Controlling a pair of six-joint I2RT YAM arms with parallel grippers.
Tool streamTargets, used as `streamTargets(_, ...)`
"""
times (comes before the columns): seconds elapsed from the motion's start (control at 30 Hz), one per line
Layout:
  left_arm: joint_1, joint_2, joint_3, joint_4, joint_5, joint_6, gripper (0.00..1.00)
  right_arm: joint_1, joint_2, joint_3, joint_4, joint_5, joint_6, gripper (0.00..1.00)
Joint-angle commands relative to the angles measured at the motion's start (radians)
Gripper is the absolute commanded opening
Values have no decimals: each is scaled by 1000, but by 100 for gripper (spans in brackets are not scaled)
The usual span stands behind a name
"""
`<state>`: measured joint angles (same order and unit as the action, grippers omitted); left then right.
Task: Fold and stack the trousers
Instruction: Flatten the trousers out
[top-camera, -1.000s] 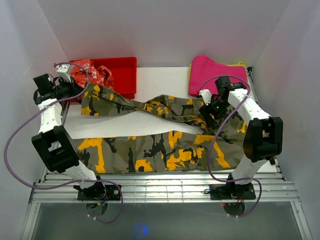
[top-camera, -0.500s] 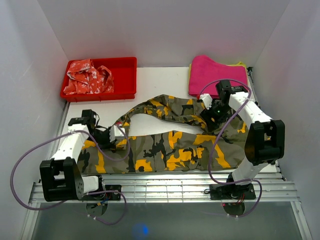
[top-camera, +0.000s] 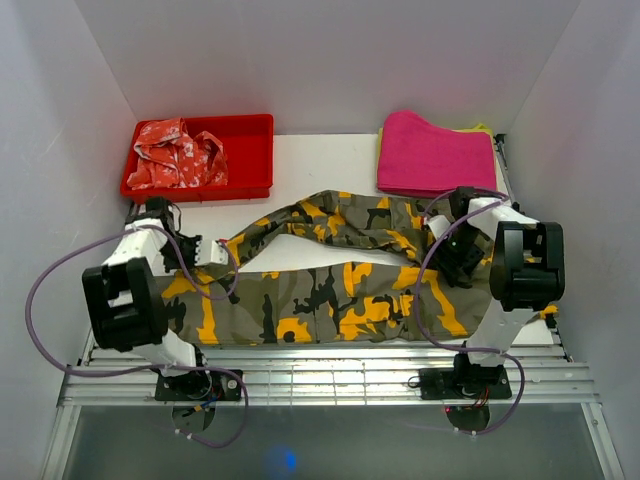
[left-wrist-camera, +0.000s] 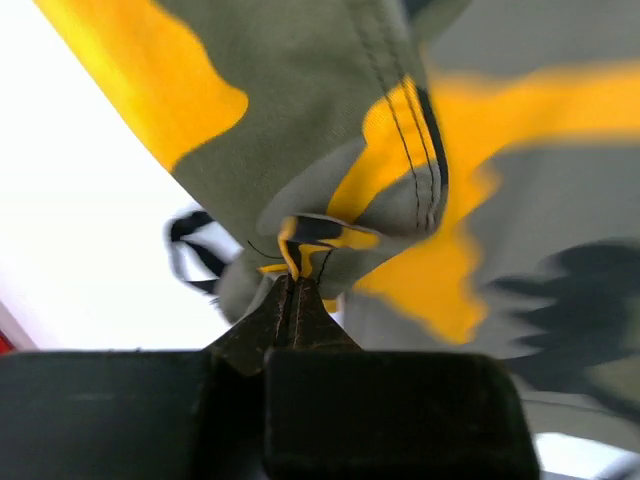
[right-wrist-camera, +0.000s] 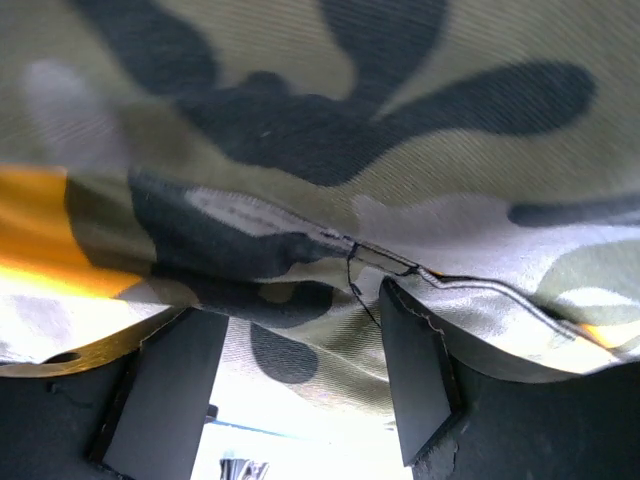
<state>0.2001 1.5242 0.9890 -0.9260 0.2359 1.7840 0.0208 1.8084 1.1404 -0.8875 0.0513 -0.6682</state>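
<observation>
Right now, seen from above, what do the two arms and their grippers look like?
Both the left arm and right arm have white links and boxy black joints. A thin purple-grey cable loops from each. The left gripper and right gripper have flat black fingers.

White-walled booth around a pale desk

The plain, matte back wall (top-camera: 320, 60) fills the top of the frame. The left wall (top-camera: 50, 120) and right wall (top-camera: 590, 130) slant in from the sides, closing the space on three sides. The desk (top-camera: 320, 160) shows a bare white top at upper centre. Parallel metal rails (top-camera: 320, 380) run along its near edge, low in the frame. Below them lies a grey, slightly glossy floor (top-camera: 400, 445) with a small blue glint (top-camera: 283, 460) at lower centre. The light is even and soft, with faint shadows.
</observation>
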Motion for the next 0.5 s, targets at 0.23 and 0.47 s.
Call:
streamTargets(0.23,168,232,114,334,-92,121,0,-30,-18,-70,-33,-39,-14,65)
streamTargets(0.47,171,237,199,483,29,-122,30,95,-72,-71,-82,-143,15,66)
